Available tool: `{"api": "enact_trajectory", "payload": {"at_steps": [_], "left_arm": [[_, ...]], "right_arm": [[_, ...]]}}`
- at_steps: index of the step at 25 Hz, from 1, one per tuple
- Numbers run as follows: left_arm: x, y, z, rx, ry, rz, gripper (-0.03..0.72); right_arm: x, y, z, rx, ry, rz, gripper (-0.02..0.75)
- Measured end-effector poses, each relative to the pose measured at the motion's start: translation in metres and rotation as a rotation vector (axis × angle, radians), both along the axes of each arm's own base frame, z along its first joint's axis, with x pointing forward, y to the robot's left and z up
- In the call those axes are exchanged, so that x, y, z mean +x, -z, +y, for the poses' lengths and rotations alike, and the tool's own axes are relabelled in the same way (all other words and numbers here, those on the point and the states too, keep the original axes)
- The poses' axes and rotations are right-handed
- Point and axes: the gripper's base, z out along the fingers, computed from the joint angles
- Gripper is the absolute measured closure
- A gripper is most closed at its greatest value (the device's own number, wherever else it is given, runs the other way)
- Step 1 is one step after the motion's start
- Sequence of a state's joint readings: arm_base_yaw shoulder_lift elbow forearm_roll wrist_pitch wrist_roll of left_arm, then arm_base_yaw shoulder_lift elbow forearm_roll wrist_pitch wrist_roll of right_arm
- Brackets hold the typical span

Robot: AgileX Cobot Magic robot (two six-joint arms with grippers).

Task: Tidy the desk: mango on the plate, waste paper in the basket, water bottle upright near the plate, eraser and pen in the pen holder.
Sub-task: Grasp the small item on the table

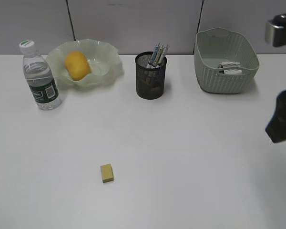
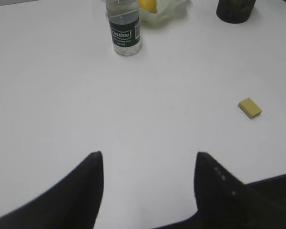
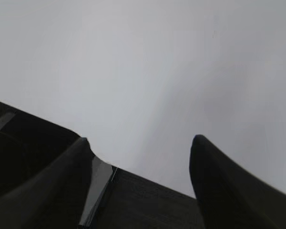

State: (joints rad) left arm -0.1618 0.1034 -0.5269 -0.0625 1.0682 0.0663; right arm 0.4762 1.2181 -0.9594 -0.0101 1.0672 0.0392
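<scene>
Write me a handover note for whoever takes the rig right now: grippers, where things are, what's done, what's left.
Left gripper: open, empty, above bare desk.
Right gripper: open, empty, at the desk's right edge.
Done: mango in the plate; water bottle upright to the plate's left; pens in the pen holder; the basket holds something pale, likely the waste paper.
Left: eraser lies on the desk in front, apart from everything. It goes in the pen holder; the left gripper looks nearer.
</scene>
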Motion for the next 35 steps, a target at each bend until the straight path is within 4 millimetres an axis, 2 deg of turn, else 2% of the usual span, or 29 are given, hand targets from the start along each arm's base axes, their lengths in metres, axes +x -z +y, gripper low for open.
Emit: {"api": "enact_trajectory", "payload": {"at_steps": [9, 11, 21, 26, 32, 35], "left_arm": [[0.0, 0.0, 0.0, 0.0, 0.0, 0.0, 0.23], [0.0, 0.0, 0.0, 0.0, 0.0, 0.0, 0.23], [0.0, 0.0, 0.0, 0.0, 0.0, 0.0, 0.23], [0.0, 0.0, 0.0, 0.0, 0.0, 0.0, 0.23], [0.002, -0.001, 0.0, 0.007, -0.004, 0.005, 0.23], [0.011, -0.01, 0.0, 0.014, -0.009, 0.003, 0.23]], "right_arm": [[-0.07, 0.0, -0.036, 0.069, 0.011, -0.123, 0.227], [-0.088, -0.005, -0.045, 0.104, 0.011, -0.189, 0.227], [-0.153, -0.02, -0.079, 0.256, 0.01, -0.481, 0.227], [-0.164, -0.019, -0.085, 0.274, 0.012, -0.533, 0.227], [-0.16, 0.011, -0.082, 0.233, 0.012, -0.439, 0.227], [-0.159, 0.017, -0.082, 0.225, 0.011, -0.42, 0.227]]}}
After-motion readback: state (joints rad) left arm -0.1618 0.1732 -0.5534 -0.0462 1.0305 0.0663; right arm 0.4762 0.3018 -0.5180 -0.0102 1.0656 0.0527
